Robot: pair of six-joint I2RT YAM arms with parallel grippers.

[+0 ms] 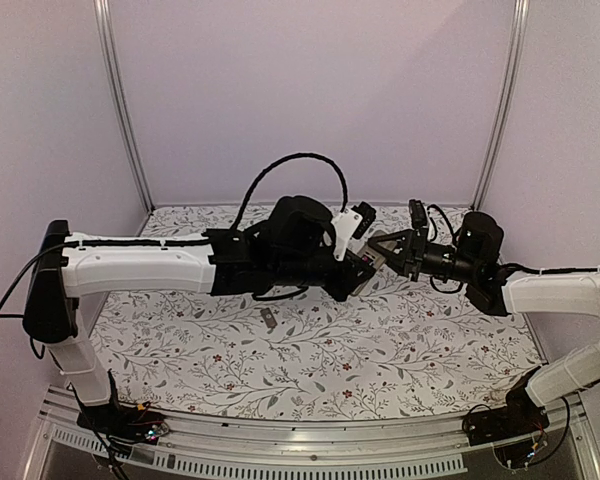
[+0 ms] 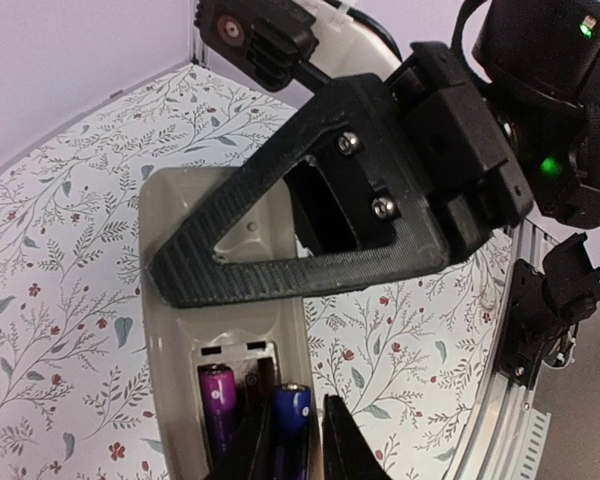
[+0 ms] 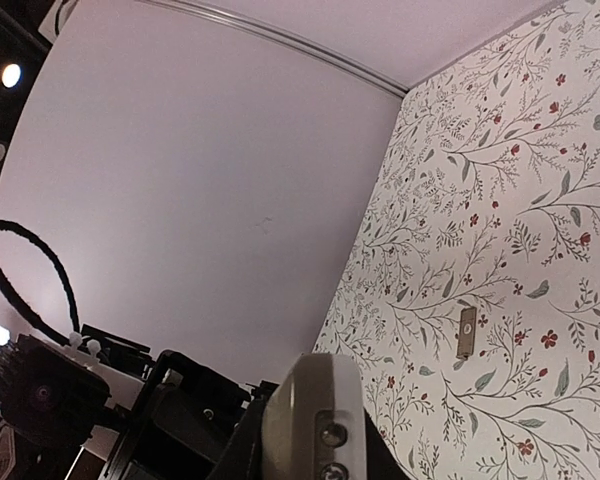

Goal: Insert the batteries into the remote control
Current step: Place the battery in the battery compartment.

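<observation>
The table (image 1: 430, 350) has a cloth with little leaves and red flowers on it. The left arm (image 1: 140, 268) and the right arm (image 1: 550, 292) reach in from the two sides. They meet in the air above the middle of the table.

The right gripper (image 1: 385, 250) is closed on the remote control (image 2: 175, 215). It holds one end of it up off the table. One black finger (image 2: 280, 270) lies across the tan back of the remote. The other end of the remote points at the left gripper (image 2: 296, 450), and the battery slot there is open.

The left gripper is part open around a blue battery (image 2: 291, 410). The battery sits between its two fingers, right at the open slot. You cannot tell if it is all the way in. A purple battery (image 2: 218, 400) lies in the slot, just to the left of the left gripper's fingers.

A small flat grey cover (image 3: 466, 333) lies on the cloth, below both grippers and well apart from them.
</observation>
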